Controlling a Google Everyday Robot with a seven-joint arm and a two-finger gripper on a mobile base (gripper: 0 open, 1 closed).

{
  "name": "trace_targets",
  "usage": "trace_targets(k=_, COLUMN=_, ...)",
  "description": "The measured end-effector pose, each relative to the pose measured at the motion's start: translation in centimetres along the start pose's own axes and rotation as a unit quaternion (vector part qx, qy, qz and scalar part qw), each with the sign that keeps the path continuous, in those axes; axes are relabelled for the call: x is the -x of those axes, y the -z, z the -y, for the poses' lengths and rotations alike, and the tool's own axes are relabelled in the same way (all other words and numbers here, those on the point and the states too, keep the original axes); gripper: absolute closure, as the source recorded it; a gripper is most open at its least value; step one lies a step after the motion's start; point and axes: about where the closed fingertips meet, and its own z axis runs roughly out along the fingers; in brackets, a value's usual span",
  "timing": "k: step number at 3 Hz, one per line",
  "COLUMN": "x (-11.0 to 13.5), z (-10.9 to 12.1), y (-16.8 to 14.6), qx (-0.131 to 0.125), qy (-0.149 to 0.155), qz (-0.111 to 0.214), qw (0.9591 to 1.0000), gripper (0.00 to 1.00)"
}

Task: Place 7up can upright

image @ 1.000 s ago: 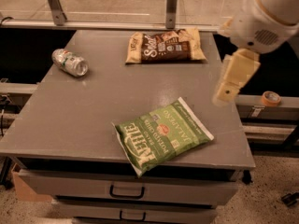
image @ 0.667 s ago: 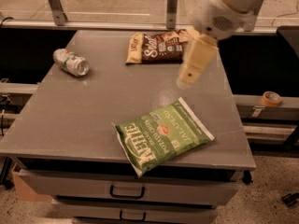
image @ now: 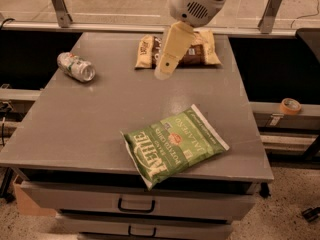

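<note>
**Gripper** (image: 165, 70): cream-coloured, hanging from a white arm (image: 196, 3) that enters from the top. It is tilted, its tip pointing down and to the camera's left, above the far half of the table (image: 100, 119). It touches nothing on the table. Whether it is open or closed cannot be told. Nothing is seen in its hold.

**Can** (image: 76, 66): to the gripper's left as the camera sees it, well apart from it and at about the same depth. It lies on its side on the tabletop near the left edge, not upright. Its silver end faces right and towards the camera.

**Brown bag** (image: 200, 51): directly behind the gripper, lying flat at the table's far edge. The gripper covers its middle part.

**Green bag** (image: 175, 145): in front of the gripper, nearer the camera and well apart from it. It lies flat and askew at the table's near edge, one corner reaching past that edge.

**Table**: grey top, under all of the above, with two drawers (image: 136, 204) in its front face.

**Tape roll** (image: 290, 106): far to the gripper's right, off the table, on a lower ledge.
</note>
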Motion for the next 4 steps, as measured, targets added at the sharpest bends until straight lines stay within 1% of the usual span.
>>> trace_targets(k=1, x=1.0, z=0.7, y=-1.4, qx=-0.002, qy=-0.022, qz=0.016, qw=0.9996, gripper=0.0)
trace_targets(k=2, x=5.4, z=1.9, y=-6.4, qx=0.002, qy=-0.041, qz=0.045, qw=0.9981, gripper=0.0)
trace_targets(k=3, x=10.9, z=3.7, y=-12.1, qx=0.007, qy=-0.052, qz=0.062, qw=0.9967, gripper=0.0)
trace_targets(k=4, x=15.7, z=5.1, y=-17.2, qx=0.02, qy=-0.067, qz=0.062, qw=0.9957, gripper=0.0)
